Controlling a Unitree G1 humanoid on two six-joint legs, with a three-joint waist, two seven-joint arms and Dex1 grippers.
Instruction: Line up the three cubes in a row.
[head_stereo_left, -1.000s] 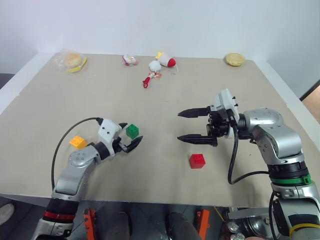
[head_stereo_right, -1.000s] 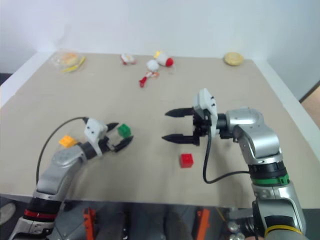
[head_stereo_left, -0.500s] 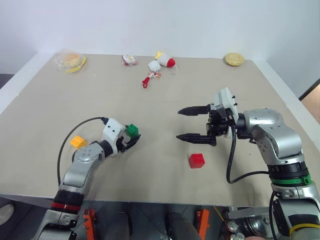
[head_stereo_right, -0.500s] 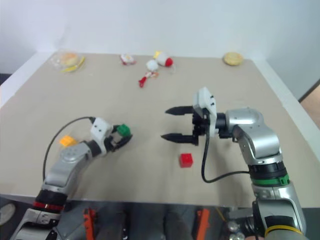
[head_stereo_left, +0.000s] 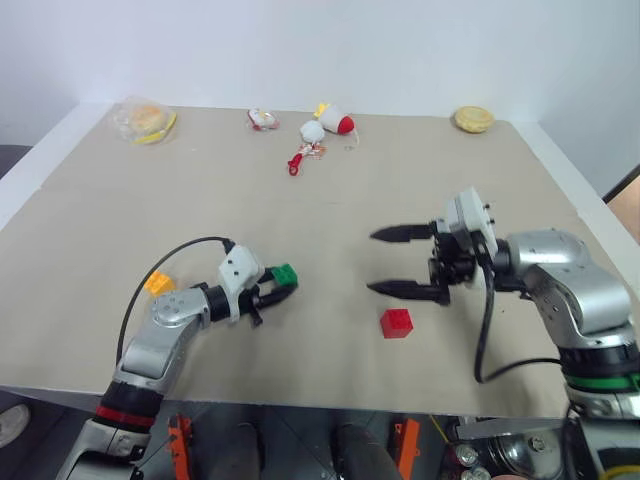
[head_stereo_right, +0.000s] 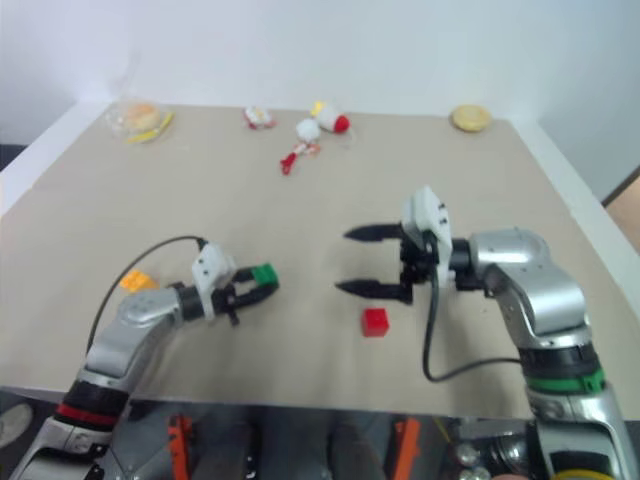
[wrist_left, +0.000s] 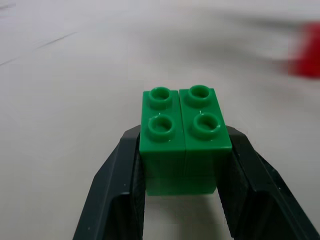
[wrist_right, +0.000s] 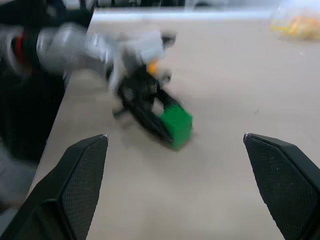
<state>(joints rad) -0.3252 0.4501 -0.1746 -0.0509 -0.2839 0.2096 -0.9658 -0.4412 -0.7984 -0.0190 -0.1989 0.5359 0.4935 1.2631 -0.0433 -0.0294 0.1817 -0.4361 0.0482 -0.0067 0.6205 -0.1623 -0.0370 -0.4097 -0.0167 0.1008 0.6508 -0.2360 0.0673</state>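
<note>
My left hand (head_stereo_left: 272, 293) clamps the green cube (head_stereo_left: 285, 275) by two opposite sides, studs up, low over the table (head_stereo_left: 330, 210). The red cube (head_stereo_left: 396, 322) lies toward my right, nearer my right hand (head_stereo_left: 397, 262), which hangs wide and empty just behind it. The yellow-orange cube (head_stereo_left: 158, 284) sits beside my left forearm, well apart from both.

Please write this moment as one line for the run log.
left gripper: shut on green cube | right gripper: open, empty | red cube: on table | yellow-orange cube: on table | row: not formed
</note>
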